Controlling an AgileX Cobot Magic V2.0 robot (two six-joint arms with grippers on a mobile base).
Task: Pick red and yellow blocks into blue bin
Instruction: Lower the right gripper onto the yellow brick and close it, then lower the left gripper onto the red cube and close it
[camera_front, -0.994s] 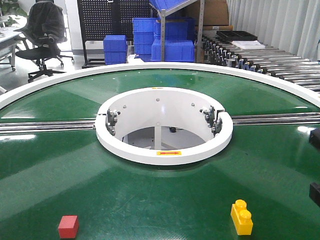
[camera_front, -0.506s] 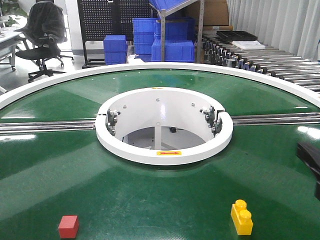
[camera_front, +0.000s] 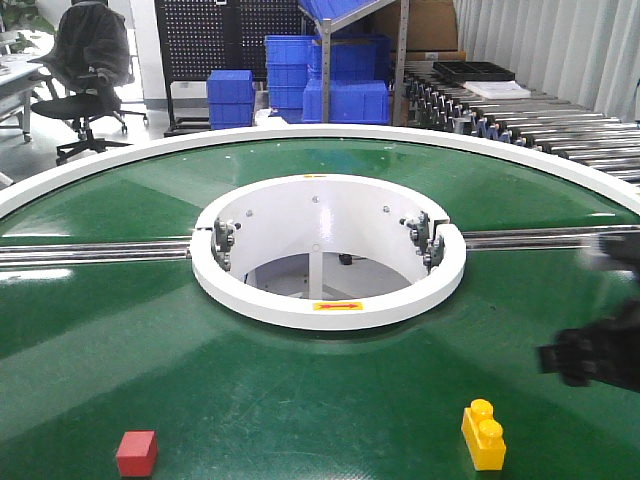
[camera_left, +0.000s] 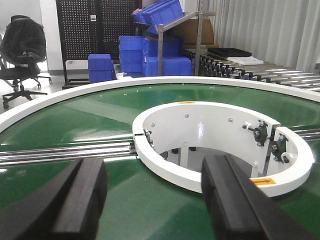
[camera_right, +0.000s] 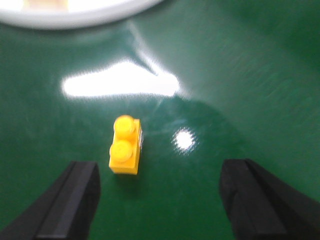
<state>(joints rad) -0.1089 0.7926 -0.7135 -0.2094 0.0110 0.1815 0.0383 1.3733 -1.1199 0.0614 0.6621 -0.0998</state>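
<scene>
This place looks like an industrial test hall or robotics laboratory, not a home. A big round conveyor table with a shiny green belt fills most of the front view. It has a white outer rim, a white ring in the middle and metal rails across it. Behind it, stacked blue plastic crates stand beside a metal rack, and a black pegboard is on the wall. On the right there is a long roller conveyor in front of a grey curtain. A black office chair stands at a desk on the left.
</scene>
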